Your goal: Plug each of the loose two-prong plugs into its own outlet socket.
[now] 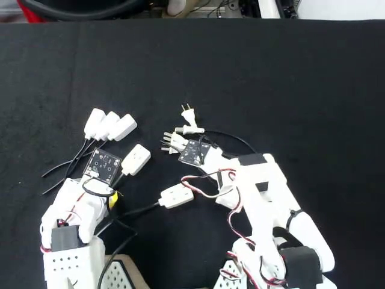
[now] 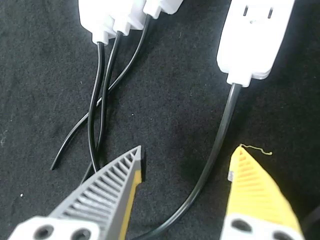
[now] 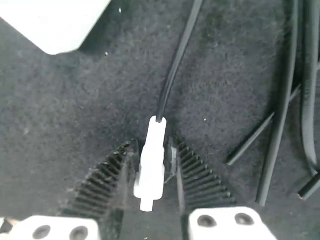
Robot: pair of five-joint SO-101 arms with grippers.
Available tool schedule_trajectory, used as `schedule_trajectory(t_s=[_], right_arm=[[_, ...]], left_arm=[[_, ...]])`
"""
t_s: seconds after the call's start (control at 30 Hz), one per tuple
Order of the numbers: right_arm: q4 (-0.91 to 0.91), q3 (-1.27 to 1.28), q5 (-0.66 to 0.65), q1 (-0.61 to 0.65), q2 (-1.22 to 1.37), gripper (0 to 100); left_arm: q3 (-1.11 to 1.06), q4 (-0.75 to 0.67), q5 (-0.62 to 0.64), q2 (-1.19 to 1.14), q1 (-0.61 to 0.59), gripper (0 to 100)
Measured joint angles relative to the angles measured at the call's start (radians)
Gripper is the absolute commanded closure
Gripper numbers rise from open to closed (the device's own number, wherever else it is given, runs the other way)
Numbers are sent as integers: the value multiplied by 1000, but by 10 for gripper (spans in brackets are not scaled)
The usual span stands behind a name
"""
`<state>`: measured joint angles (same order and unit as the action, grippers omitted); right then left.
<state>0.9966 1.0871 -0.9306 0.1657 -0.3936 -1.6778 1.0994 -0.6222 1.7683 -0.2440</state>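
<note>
**Black tabletop, five sockets and loose plugs: right fingers part open around a plug, left fingers stand apart**

Black cloth covers the tabletop (image 1: 289,90), and both arms come in from its near edge.

The right fingers (image 3: 107,180) are part open around a small white plug (image 3: 151,170). It sits straight between the two ribbed pads, which have not yet closed on its sides. The plug's black cable (image 3: 177,65) leaves from the end that points past the fingertips and runs away over the cloth. I cannot make out its prongs in the right wrist view. Further beyond the fingertips, on one side, the corner of a white block (image 3: 55,20) lies on the cloth; on the other side there are several black cables (image 3: 285,100).

In the high view, a small cluster of plugs (image 1: 173,142) lies just at the tips of the right fingers, prongs pointing away from that arm. One more loose plug (image 1: 189,114) lies a little beyond the cluster, free on the cloth.

The left fingers (image 2: 110,195), one grey and one yellow, are released, with a wide gap between them, and they grasp nothing. A black cord (image 2: 220,145) crosses the cloth in this gap. It leads to a white single socket (image 2: 252,40) just past the yellow fingertip, with its two slots facing up. Beyond the grey fingertip, three white sockets (image 2: 125,12) lie side by side, touching, and their thin cables run back past that finger.

A fifth socket (image 1: 177,195) lies between the two arms, near the right arm's wiring and well short of its fingertips.
</note>
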Motion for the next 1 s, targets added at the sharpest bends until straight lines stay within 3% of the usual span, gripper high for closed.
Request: schedule_trajectory(t_s=[0.37, 0.73, 0.9, 1.0], right_arm=[[3, -6, 0, 0, 2, 895], [12, -6, -48, -78, 2, 897], [12, -6, -48, -78, 2, 985], [12, -6, -49, -78, 2, 985]], left_arm=[[0, 0, 0, 0, 0, 719], [0, 0, 0, 0, 0, 719], [0, 0, 0, 0, 0, 719], [0, 0, 0, 0, 0, 719]])
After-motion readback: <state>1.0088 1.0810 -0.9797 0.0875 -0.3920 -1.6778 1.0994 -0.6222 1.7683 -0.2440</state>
